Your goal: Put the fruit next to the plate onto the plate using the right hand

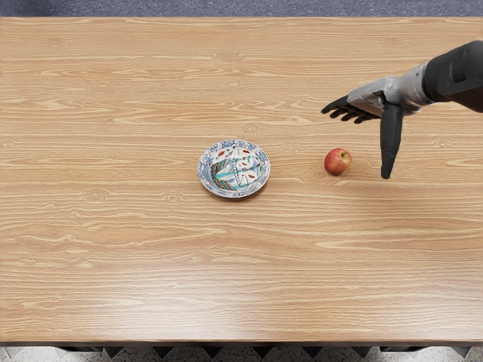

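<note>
A small red apple (337, 161) lies on the wooden table (113, 249), to the right of a round patterned plate (234, 168) that sits near the middle. My right hand (364, 124) reaches in from the right edge and hovers above and to the right of the apple, apart from it. Its fingers are spread, with the thumb (390, 143) pointing down toward the table, and it holds nothing. The plate has nothing on it. The left arm does not show.
The table's front edge runs along the bottom of the picture, its far edge along the top.
</note>
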Motion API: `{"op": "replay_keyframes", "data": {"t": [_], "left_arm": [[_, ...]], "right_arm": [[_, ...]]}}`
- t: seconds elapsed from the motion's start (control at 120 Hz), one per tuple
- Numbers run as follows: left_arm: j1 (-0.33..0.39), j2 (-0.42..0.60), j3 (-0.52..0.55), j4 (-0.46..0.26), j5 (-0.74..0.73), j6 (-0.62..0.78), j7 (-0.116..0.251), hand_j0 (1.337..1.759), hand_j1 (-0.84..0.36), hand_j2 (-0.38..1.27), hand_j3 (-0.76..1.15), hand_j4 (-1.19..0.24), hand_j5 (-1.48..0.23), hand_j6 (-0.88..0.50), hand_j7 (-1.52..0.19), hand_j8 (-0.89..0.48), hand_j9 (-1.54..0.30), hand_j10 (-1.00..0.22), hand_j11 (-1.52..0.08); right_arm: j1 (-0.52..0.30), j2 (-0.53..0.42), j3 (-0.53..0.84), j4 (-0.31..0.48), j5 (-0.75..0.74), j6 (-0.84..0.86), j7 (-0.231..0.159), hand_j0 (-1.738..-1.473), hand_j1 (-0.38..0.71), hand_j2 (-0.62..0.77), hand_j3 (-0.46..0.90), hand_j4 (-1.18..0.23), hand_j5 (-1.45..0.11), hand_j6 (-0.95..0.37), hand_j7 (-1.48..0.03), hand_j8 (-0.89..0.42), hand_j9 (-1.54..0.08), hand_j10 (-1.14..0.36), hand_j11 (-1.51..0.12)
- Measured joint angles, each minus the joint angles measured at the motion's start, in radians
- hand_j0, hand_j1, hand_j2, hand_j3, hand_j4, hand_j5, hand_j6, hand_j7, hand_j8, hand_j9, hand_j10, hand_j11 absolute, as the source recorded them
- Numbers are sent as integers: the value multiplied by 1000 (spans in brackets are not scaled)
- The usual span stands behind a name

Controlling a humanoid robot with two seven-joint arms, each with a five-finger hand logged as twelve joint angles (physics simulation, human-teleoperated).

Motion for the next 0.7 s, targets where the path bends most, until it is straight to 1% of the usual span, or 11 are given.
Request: {"op": "replay_keyframes", "data": {"t": [0.125,0.35,0.508,0.7], "left_arm": [[0,0,0,0,0,0,0,1658,349,0,0,0,0,0,0,0,0,0,0],[0,0,0,0,0,0,0,1658,349,0,0,0,0,0,0,0,0,0,0],[0,0,0,0,0,0,0,1658,349,0,0,0,0,0,0,0,0,0,0],[0,0,0,0,0,0,0,1658,349,0,0,0,0,0,0,0,0,0,0]], "right_arm": [[-20,35,0,17,-87,-4,0,-1658,-349,0,0,-3,0,-4,0,-3,0,-2,0],[-64,119,-8,20,-259,-120,-1,-1658,-349,0,0,-3,0,-4,0,-3,0,-2,0],[-113,150,-5,10,-359,-235,-1,-1658,-349,0,0,-3,0,-4,0,-3,0,-2,0],[-184,188,-3,-25,-455,-334,-1,-1658,-349,1,0,-3,0,-4,0,-3,0,-2,0]]}}
